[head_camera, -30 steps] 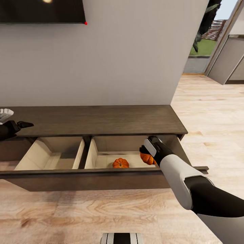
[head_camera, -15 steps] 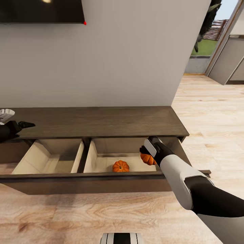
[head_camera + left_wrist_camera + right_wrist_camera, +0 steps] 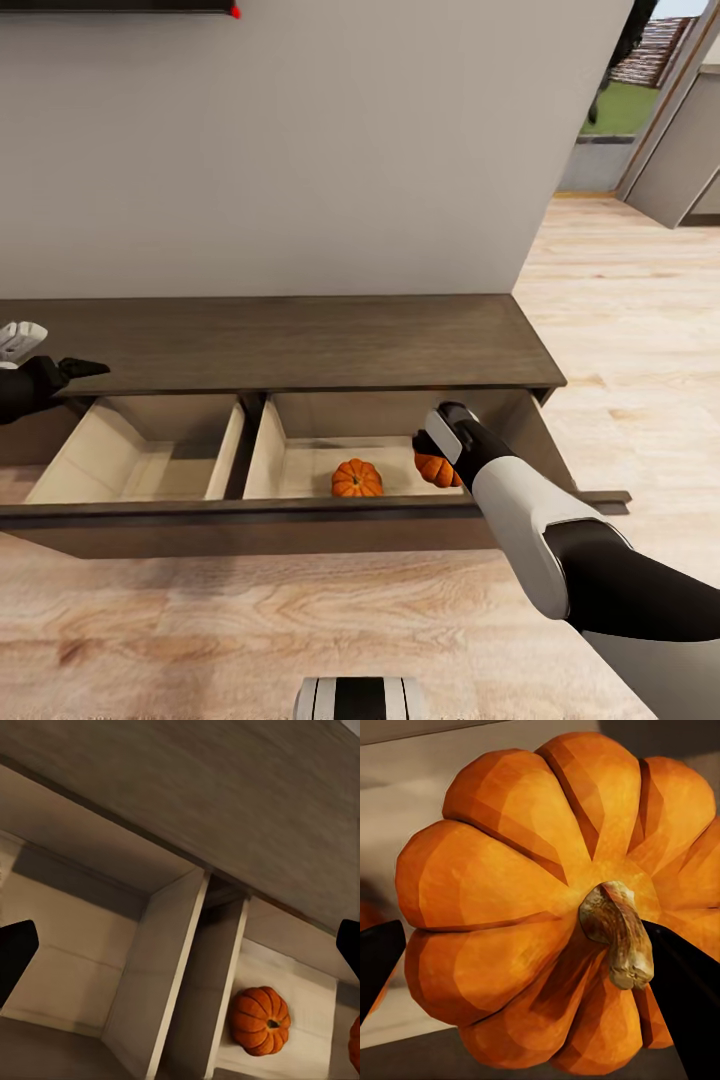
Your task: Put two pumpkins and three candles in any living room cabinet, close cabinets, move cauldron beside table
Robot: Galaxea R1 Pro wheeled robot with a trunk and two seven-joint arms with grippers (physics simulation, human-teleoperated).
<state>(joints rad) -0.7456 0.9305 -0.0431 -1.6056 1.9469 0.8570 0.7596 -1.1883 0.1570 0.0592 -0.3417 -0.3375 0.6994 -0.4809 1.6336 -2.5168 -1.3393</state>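
Two pumpkins are showing in the right compartment of the cabinet's (image 3: 300, 345) pulled-out drawer. One pumpkin (image 3: 357, 478) is sitting on the pale drawer floor, stem pointing up. The right pincer (image 3: 432, 462) is gripping the other pumpkin (image 3: 437, 468) above the drawer's right end, its stem (image 3: 619, 934) facing the wrist camera. The left pincer (image 3: 80, 368) is hovering over the cabinet top's left end, fingers spread and holding nothing.

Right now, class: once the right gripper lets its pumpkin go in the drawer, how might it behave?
The held pumpkin looks round and ribbed, so it may roll a little. It seems rigid, unlikely to deform. The drawer walls and the other pumpkin would probably stop it.
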